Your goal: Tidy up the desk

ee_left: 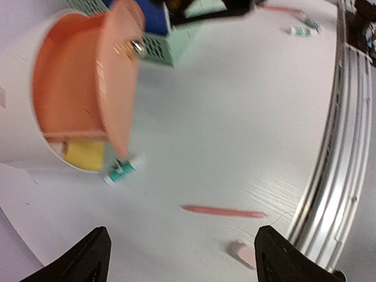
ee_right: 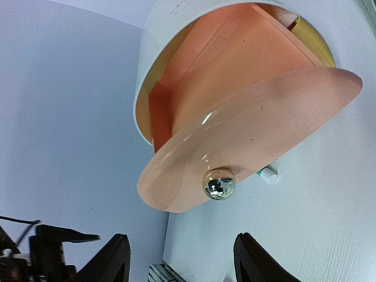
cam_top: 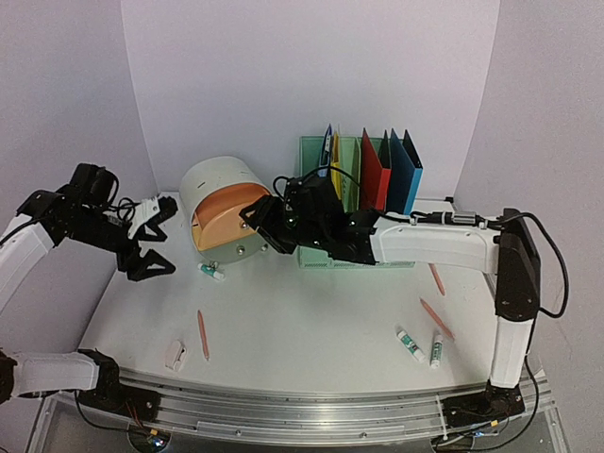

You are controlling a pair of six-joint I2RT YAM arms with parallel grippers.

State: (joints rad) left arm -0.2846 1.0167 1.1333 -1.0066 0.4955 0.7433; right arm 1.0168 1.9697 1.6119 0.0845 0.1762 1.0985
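- Poises right claw (ee_right: 182, 258), jaws apart and empty, just short of the knob (ee_right: 218, 183) on the drawer (ee_right: 252, 147), standing out to receive clutter.
- Spreads left claw (ee_left: 185, 258) empty above the bench (ee_left: 247, 117), pen (ee_left: 223, 211) just ahead, probably next pickup.

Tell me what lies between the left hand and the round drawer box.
Left wrist view: a small teal-labelled tube beside the box; a small pink eraser lies nearer the hand. A pink pencil lies off to one side.

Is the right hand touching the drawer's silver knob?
Apart. The right wrist view shows the right hand open, its tips stopping short of the silver knob, with a visible gap between them.
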